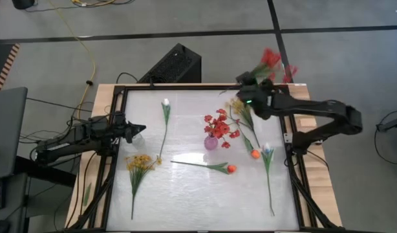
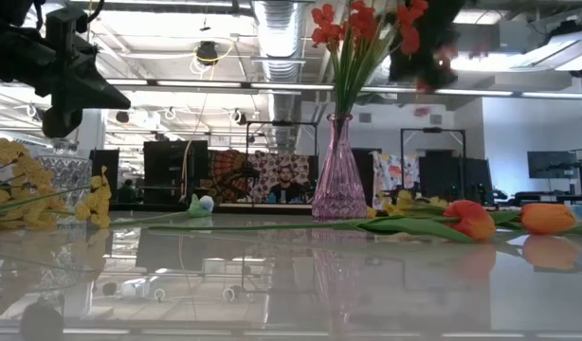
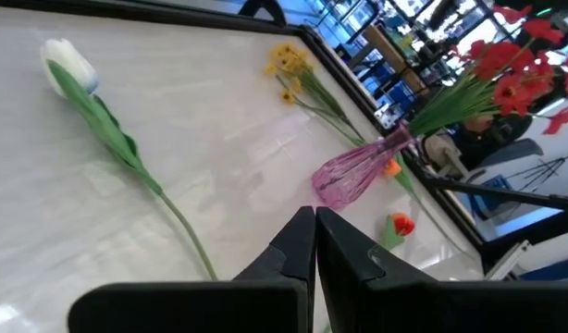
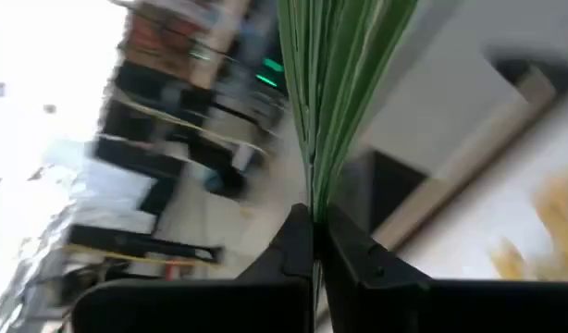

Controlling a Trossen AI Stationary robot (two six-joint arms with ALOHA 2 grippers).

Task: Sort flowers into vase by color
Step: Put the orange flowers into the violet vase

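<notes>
On the glossy counter (image 2: 291,284) a pink glass vase (image 2: 338,180) stood upright with red blossoms (image 2: 353,24) above its neck. The left claw (image 2: 73,85) hung high above the counter, with a clear glass vase (image 2: 63,175) below it and a yellow spray (image 2: 26,185) just beside that. Well away from the claw, past the pink vase, two orange tulip buds (image 2: 471,220) lay flat.

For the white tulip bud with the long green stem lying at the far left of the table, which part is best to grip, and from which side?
Grip the white tulip bud flower on its thin green stem near the middle, coming straight down from above. It lies flat and alone on the white table, bud toward the far edge, so fingers can close across the stem from both sides. The left tool, shut, sits nearest.
</notes>
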